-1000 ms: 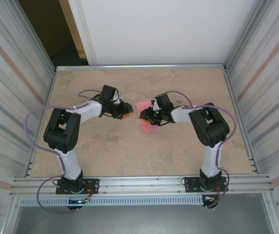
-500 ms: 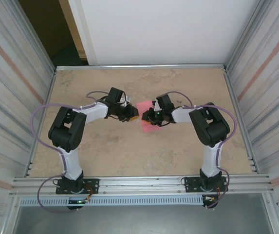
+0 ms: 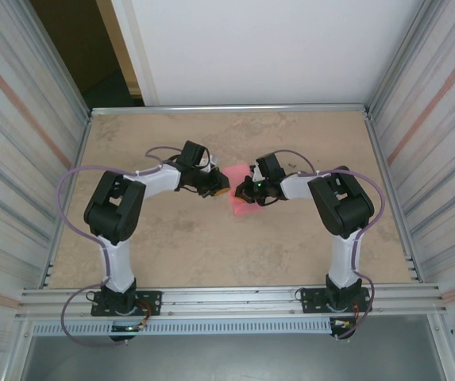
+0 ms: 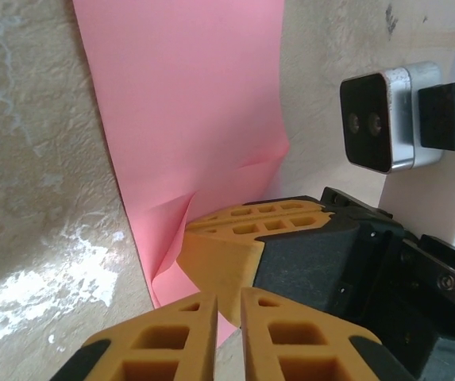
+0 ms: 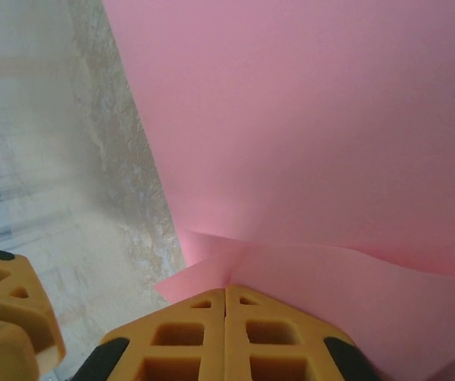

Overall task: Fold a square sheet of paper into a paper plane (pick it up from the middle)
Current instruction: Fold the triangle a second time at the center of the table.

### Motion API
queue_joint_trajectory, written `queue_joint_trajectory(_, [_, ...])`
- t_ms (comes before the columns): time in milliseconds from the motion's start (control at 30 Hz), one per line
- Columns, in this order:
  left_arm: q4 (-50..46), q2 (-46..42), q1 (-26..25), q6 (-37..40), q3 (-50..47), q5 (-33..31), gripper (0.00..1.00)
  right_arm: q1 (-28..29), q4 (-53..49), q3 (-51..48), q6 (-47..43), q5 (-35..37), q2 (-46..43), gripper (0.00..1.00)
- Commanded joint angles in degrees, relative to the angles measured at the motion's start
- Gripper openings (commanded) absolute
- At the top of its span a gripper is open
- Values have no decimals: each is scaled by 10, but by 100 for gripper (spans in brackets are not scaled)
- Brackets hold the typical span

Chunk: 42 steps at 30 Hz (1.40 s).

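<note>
Right wrist view: right gripper (image 5: pixel 225 290) pinches the square sheet of paper (image 5: pixel 306 119) at centre of the desk (image 5: pixel 120 182); left gripper (image 4: pixel 229 294) stands a slit apart, its grip unclear. The sheet looks featherlight, limp and crease-prone, likely best held at its middle.

Bright, even light, with white glare on the table (image 4: pixel 28 294) and blurred backgrounds.

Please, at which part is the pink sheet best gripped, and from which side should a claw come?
Probably best: grip the square sheet of paper at its buckled edge, coming low along the table from that side, as the right claw does: it is shut on a small raised fold there. Elsewhere the sheet lies flat, offering nothing to pinch.
</note>
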Motion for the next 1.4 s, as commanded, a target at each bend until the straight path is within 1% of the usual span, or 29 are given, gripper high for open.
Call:
queue_joint_trajectory(0, [-21, 16, -7, 19, 28, -3, 16, -1, -67, -2, -16, 24, 32, 2])
queue_joint_trajectory(33, [-23, 19, -8, 20, 34, -4, 16, -1, -69, 0, -17, 25, 33, 0])
queue_joint_trajectory(167, [-42, 35, -16, 29, 55, -14, 13, -1, -78, 2, -16, 27, 36, 0])
queue_joint_trajectory(367, [-88, 51, -26, 48, 82, -50, 8, -1, -81, 5, -15, 27, 38, 0])
queue_joint_trajectory(600, [-103, 70, -28, 51, 94, -61, 4, 0, -81, 7, -12, 25, 40, 0])
queue_joint_trajectory(767, [-110, 79, -30, 55, 104, -67, 4, 0, -82, 8, -11, 25, 40, 0])
queue_joint_trajectory(1067, [-138, 83, -30, 65, 110, -97, 3, 0, -83, 7, -9, 25, 38, 0])
queue_joint_trajectory(1133, [-138, 102, -31, 65, 111, -95, 3, 0, -83, 8, -8, 24, 38, 0])
queue_joint_trajectory(1367, [-158, 109, -31, 72, 116, -112, 3, 0, -81, 12, -3, 13, 27, 0])
